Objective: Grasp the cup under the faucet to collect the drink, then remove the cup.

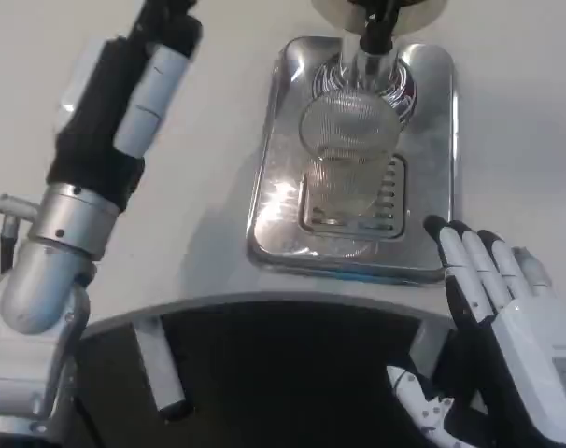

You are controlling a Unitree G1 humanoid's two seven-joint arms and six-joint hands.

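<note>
Looking down from my head camera, I see the cup (346, 154), a clear ribbed glass, standing upright on the slotted grate (392, 207) of a shiny metal drip tray (274, 177) on the white worktop (507, 112). It sits directly beneath the faucet (372, 42), whose dark spout points down over the cup's mouth, and the pale round base of the dispenser (423, 9) shows at the top edge. Nothing of mine touches the cup. My right hand (493, 289) hovers at the near right corner of the tray, white back up, with its fingers (470, 261) stretched out straight and slightly apart, holding nothing; the dark fingertips appear just beside the tray's front rim, near the grate but apart from the glass. My left arm (73, 215) reaches up the left side of the picture, well apart from the tray, silver at the forearm and black and white farther up. My left hand (166, 23) lies at the top edge, and it is cut off there; its fingers are spread, but I cannot tell whether they hold anything. Nearer to me, a grey curved edge (264, 303) borders a dark area below the worktop, and part of my own body shows there.
</note>
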